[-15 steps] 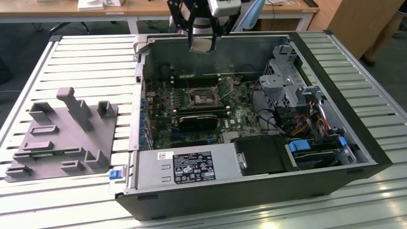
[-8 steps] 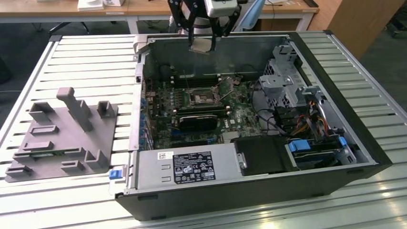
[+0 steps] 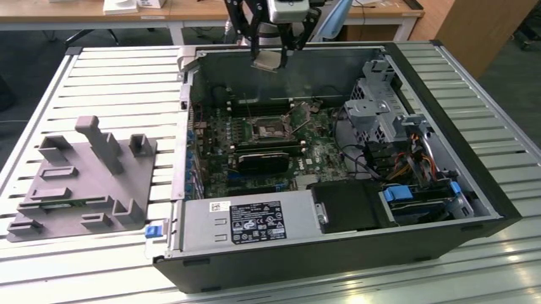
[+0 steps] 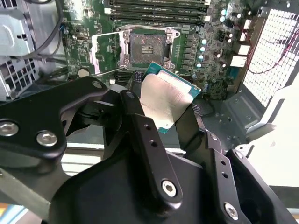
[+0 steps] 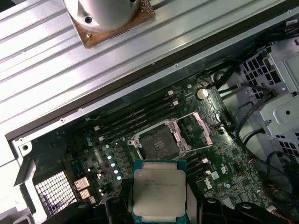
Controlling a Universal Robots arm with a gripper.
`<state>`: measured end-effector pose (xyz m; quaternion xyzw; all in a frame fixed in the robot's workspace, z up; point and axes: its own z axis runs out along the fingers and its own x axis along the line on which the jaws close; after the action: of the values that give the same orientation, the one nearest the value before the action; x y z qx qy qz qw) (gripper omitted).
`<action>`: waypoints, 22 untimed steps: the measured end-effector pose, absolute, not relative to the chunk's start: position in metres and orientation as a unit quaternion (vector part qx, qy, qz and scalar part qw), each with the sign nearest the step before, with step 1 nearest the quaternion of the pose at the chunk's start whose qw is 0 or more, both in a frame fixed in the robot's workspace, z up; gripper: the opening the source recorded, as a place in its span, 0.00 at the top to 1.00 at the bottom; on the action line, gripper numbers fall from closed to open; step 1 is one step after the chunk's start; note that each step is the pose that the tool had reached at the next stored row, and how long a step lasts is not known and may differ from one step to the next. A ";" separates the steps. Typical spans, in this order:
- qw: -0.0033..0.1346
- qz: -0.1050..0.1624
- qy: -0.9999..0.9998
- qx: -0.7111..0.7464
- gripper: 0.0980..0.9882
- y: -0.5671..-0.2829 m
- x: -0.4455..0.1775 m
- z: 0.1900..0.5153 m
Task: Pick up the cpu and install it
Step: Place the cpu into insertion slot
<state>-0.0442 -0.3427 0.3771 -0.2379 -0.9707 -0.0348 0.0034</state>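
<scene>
Claw [image 3: 270, 54] is clamped on the cpu [image 3: 266, 61], hanging high above the open case [image 3: 338, 269], well clear of the bare socket [image 3: 270, 131]. The chip is near-square and tilted, with its metal plate facing the first wrist view.

We see our gripper [image 4: 162, 111] clamped on the cpu [image 4: 170, 95], with its black fingers [image 4: 142, 130] pressing opposite edges of the tilted chip. The chip's pale face has a green rim. Beyond it lies the green motherboard [image 4: 187, 51]. There the cpu socket [image 4: 146, 48] sits uncovered, its metal load plate [image 4: 105, 52] swung open beside it. The chip hangs apart from the socket. Memory slots [image 4: 156, 7] run along the socket's far side.
</scene>
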 end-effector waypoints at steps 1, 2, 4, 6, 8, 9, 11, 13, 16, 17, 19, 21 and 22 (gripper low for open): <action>0.003 -0.035 -0.969 -0.243 0.50 -0.343 -0.044 0.377; 0.003 -0.035 -0.968 -0.247 0.50 -0.343 -0.044 0.377; 0.003 -0.035 -0.966 -0.256 0.50 -0.343 -0.044 0.377; 0.002 -0.035 -0.964 -0.265 0.50 -0.343 -0.044 0.377; 0.002 -0.035 -0.961 -0.274 0.50 -0.343 -0.044 0.377; 0.002 -0.035 -0.960 -0.278 0.50 -0.343 -0.044 0.377; 0.002 -0.035 -0.958 -0.286 0.50 -0.343 -0.044 0.377; 0.001 -0.035 -0.955 -0.294 0.50 -0.343 -0.044 0.377; 0.001 -0.035 -0.951 -0.306 0.50 -0.343 -0.044 0.377; 0.001 -0.035 -0.950 -0.310 0.50 -0.343 -0.044 0.377; 0.001 -0.035 -0.948 -0.317 0.50 -0.343 -0.044 0.377; 0.000 -0.035 -0.946 -0.323 0.50 -0.343 -0.044 0.377; 0.000 -0.035 -0.944 -0.327 0.50 -0.343 -0.044 0.376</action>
<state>-0.0442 -0.3427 0.3765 -0.3272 -0.9443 -0.0350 0.0001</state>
